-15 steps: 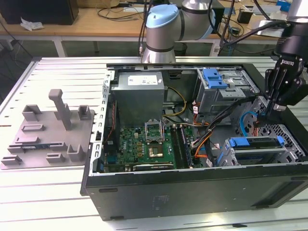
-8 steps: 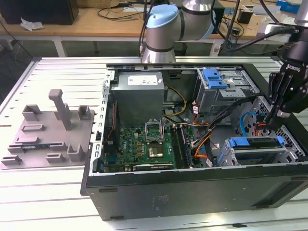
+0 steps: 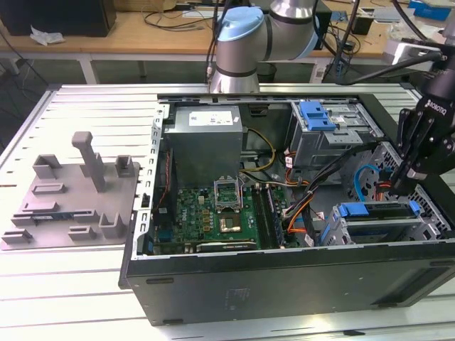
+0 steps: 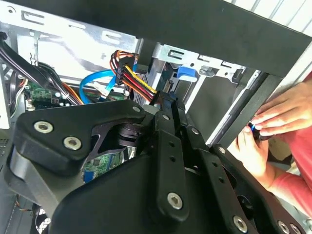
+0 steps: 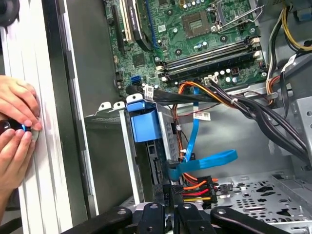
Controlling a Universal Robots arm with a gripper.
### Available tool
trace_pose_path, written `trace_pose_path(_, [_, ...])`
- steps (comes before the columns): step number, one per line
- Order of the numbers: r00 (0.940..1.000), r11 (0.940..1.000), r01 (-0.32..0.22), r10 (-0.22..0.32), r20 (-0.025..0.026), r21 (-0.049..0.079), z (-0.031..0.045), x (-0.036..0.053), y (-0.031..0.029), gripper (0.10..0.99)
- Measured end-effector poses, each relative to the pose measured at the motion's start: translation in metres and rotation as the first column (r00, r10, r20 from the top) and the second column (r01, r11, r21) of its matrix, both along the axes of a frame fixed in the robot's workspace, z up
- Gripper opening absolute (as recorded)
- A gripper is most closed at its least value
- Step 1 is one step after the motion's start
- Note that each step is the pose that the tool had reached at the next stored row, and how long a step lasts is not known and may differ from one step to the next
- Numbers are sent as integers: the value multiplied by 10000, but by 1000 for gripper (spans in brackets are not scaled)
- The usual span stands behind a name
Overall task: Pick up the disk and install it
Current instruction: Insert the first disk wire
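Fingers (image 4: 168,131) sit slightly apart with a plug on coloured wires between them, and the gripper (image 3: 399,186) hangs inside the open black computer case (image 3: 284,280) at the exterior view's right, near the perforated metal drive cage (image 3: 370,231). The disk (image 3: 377,213) lies flat in that cage, silver metal framed by blue plastic, apart from the gripper. The case also holds a green motherboard (image 3: 213,213), a grey power-supply box (image 3: 206,138) and bundled coloured cables (image 3: 302,206). In both wrist views a person's hands (image 4: 278,114) pinch a small dark object at the case's edge. In the exterior view a grey moulded fixture plate (image 3: 71,199) lies on the slatted table (image 3: 71,284).
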State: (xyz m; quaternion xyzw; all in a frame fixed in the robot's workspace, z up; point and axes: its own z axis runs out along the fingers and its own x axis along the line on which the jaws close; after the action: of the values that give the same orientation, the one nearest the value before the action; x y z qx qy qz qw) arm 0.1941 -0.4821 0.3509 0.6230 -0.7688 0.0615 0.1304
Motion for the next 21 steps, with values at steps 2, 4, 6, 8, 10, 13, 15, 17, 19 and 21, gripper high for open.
trace_pose_path(2, [10000,10000,-1,1,21,97,6,-14,-31,169])
trace_pose_path(4, [10000,9998,-1,0,46,185,11,-27,-60,169])
trace_pose_path(6, [10000,9995,-2,-1,87,305,16,-40,-97,169])
trace_pose_path(8, [9999,9991,-4,-1,135,413,20,-49,-121,169])
trace_pose_path(10, [9998,9986,-6,-3,187,528,23,-57,-138,169])
trace_pose_path(13, [9997,9973,-13,-6,262,733,27,-65,-156,169])
trace_pose_path(15, [9994,9944,-46,11,332,1059,33,-74,-175,169])
trace_pose_path(17, [9993,9921,-157,115,348,1245,39,-78,-183,169])
trace_pose_path(19, [9991,9909,-287,243,352,1315,41,-80,-186,169])
trace_pose_path(21, [9987,9899,-419,374,356,1355,41,-82,-187,169])
